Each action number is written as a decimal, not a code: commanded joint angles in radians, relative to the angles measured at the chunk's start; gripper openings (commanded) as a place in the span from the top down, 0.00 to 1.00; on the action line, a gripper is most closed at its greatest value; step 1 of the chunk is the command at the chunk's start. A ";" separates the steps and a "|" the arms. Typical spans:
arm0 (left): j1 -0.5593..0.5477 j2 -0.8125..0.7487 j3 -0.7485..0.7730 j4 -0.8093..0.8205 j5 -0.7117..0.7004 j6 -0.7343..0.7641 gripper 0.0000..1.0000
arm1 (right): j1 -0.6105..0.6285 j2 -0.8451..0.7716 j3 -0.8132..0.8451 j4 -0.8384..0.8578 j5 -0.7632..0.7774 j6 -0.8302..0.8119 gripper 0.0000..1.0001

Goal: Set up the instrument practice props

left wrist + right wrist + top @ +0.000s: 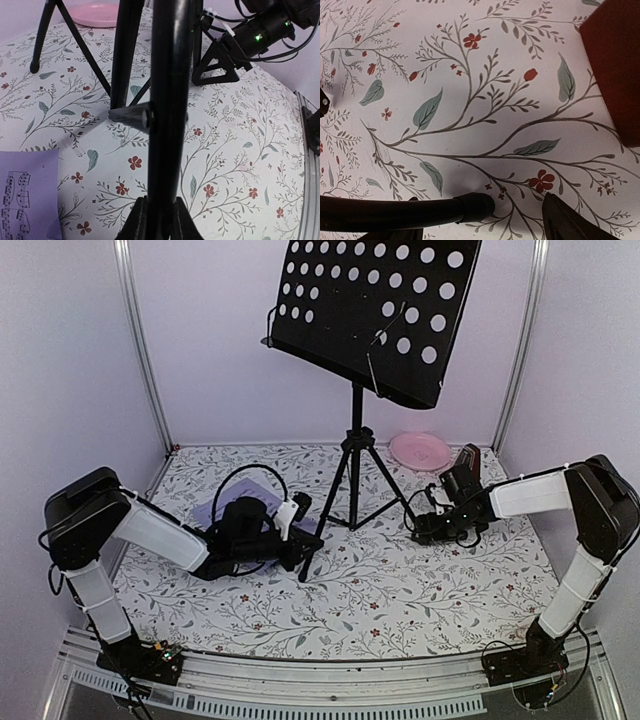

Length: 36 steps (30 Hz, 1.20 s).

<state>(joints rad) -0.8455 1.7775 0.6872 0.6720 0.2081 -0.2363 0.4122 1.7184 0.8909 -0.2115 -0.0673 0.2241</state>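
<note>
Our left claw [160, 217] is pinched on the near tripod leg [167, 100] of the music stand [356, 410], low by the foot, with the black tube running straight out from between its two fingers. Just to that claw's left a sheet-music page [22, 200] lies flat on the flowered cloth [240, 165], partly hidden by the arm in the top view. Our right claw [480, 202] is spread wide and holds nothing. The capped end of the right tripod leg [420, 212] lies across its gap, close to one finger and clear of the other; we cannot tell whether it touches. Ahead of this claw and off to its right the dark red-brown metronome [615, 65] stands on the cloth, apart from the fingers. Beyond both claws, past the tripod, the pink plate [420, 450] sits just beside the metronome. The stand's perforated desk [372, 310] is high above both claws and tilted.
</note>
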 commanded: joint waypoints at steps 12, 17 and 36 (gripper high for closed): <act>-0.182 0.198 0.086 -0.139 0.071 -0.140 0.89 | -0.007 -0.296 -0.004 0.011 -0.044 -0.045 0.04; -0.201 0.244 0.122 -0.112 0.094 -0.186 0.83 | -0.007 -0.344 -0.004 0.010 -0.063 -0.055 0.04; -0.120 -0.060 0.003 -0.112 0.076 -0.080 0.45 | -0.007 -0.639 -0.141 0.246 -0.274 0.031 0.05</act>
<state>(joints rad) -1.0142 1.8210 0.7074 0.5926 0.2821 -0.3820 0.4110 1.1309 0.7807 -0.1265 -0.2264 0.2062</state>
